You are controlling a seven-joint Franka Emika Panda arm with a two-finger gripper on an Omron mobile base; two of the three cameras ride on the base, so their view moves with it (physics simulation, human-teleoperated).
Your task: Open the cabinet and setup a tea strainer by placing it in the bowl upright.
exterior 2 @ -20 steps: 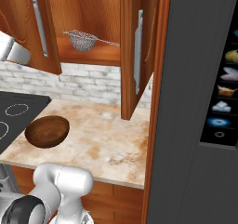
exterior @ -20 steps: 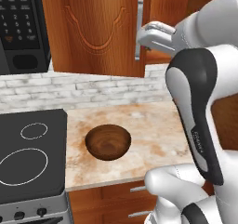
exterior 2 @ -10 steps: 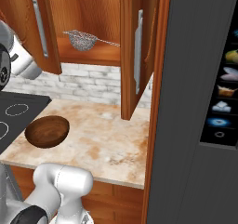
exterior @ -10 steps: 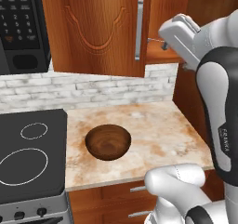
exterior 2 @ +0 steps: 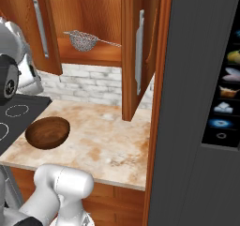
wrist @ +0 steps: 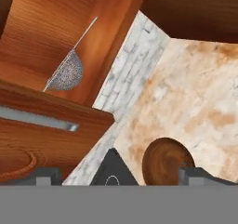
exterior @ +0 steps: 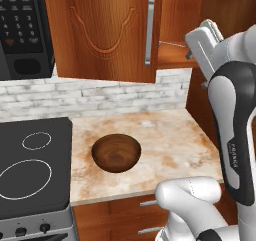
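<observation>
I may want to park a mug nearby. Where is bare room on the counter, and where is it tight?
The marble counter is bare from the round dark wooden bowl to the tall grey panel, and behind the bowl to the white brick backsplash. It is tighter on the cabinet shelf, where the grey mesh tea strainer sits between open doors.

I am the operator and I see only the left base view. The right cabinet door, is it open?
Observer: Yes. In the right base view the right door stands swung out, edge toward the camera.
Operator: Where is the tea strainer?
Observer: On the cabinet shelf; the tea strainer has its handle pointing toward the right door.
Operator: Is the gripper holding something?
Observer: No. In the hand view the gripper is open, with the bowl between its tips.
</observation>
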